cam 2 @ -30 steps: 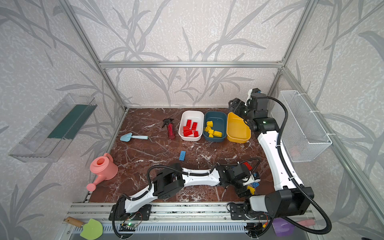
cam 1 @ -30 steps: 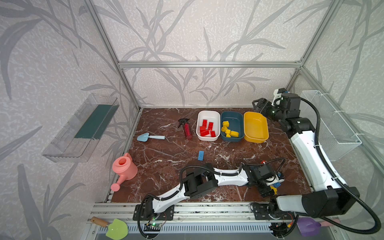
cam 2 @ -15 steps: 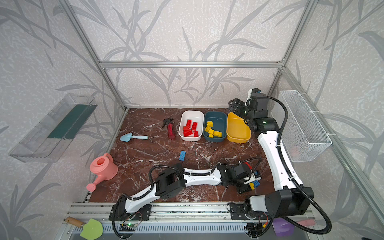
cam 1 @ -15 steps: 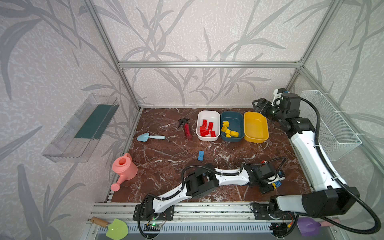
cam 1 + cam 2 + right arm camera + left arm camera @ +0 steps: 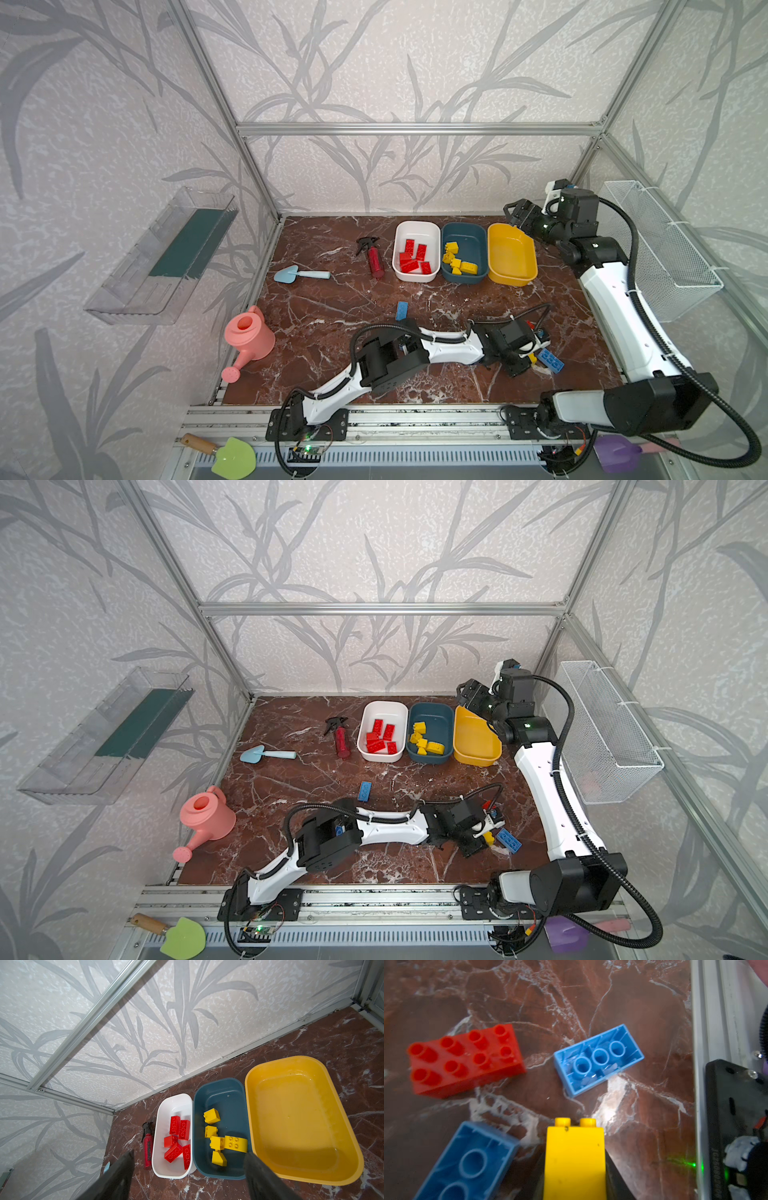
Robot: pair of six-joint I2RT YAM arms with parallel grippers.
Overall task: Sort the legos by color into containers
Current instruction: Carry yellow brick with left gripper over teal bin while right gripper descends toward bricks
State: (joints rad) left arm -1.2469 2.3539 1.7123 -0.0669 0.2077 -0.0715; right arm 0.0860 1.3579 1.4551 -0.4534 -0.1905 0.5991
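Three tubs: stood side by side at the back of the marble table (image 5: 324,316), in the order white tub (image 5: 417,227), teal tub (image 5: 465,229), yellow tub (image 5: 512,259).
Red bricks (image 5: 176,1138): lay five together inside the white tub.
Yellow bricks (image 5: 220,1142): lay loose in the teal tub, about five of them.
Left gripper (image 5: 574,1169): reached low over the front right of the table; was clamped on a yellow brick (image 5: 574,1147), with dark fingers (image 5: 614,1180) against its flanks and its studs pointing away from the wrist.
Bricks near the left gripper: rested on the table. Red brick (image 5: 465,1059) sat studs up. Light-blue brick (image 5: 598,1059) and darker blue brick (image 5: 467,1163) lay hollow side up, the darker one just beside the clamped brick.
Lone blue brick (image 5: 402,310): lay flat at mid-table, well apart from the others.
Right gripper (image 5: 189,1180): hung raised near the back end of the yellow tub; jaws stood wide apart, holding nothing.
Spray bottle (image 5: 375,262): lay just beside the white tub.
Trowel (image 5: 301,274): lay on the left of the table.
Watering can (image 5: 249,336): stood at the front left.
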